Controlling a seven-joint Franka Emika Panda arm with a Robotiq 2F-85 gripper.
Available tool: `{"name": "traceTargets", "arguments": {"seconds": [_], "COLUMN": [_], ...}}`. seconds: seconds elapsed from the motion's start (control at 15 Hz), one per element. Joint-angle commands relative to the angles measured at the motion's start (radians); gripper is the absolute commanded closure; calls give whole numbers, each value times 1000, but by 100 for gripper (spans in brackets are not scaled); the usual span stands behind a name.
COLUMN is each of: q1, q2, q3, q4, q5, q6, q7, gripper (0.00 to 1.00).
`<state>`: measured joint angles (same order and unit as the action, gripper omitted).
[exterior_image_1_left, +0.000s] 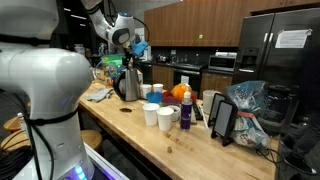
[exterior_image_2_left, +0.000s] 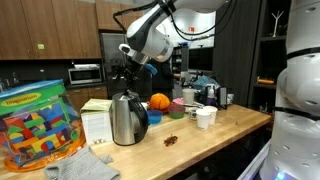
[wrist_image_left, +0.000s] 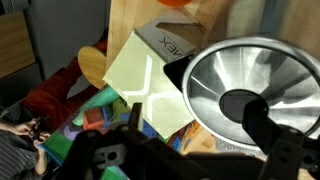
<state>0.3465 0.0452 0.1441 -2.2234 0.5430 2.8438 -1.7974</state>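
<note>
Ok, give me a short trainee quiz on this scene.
1. True or false: the gripper is clamped on the kettle.
2. What fills the clear tub on the counter? A) coloured blocks B) water C) apples
3. Fill in: the gripper hangs ___ the kettle.
Key: 1 false; 2 A; 3 above.

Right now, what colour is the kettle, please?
The kettle is shiny silver, best in an exterior view.
</note>
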Motion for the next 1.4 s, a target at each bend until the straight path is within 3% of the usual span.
{"name": "traceTargets", "arguments": {"seconds": [0.0, 1.07, 1.33], "q1": [-2, 5, 4], "q2": [-10, -173, -216], "q3": [0, 29, 39], "q4": [-63, -49, -53], "q5": [13, -347, -372], "q6": [-16, -33, -48], "q7": [-15, 172, 203], "gripper": [0, 0, 0]}}
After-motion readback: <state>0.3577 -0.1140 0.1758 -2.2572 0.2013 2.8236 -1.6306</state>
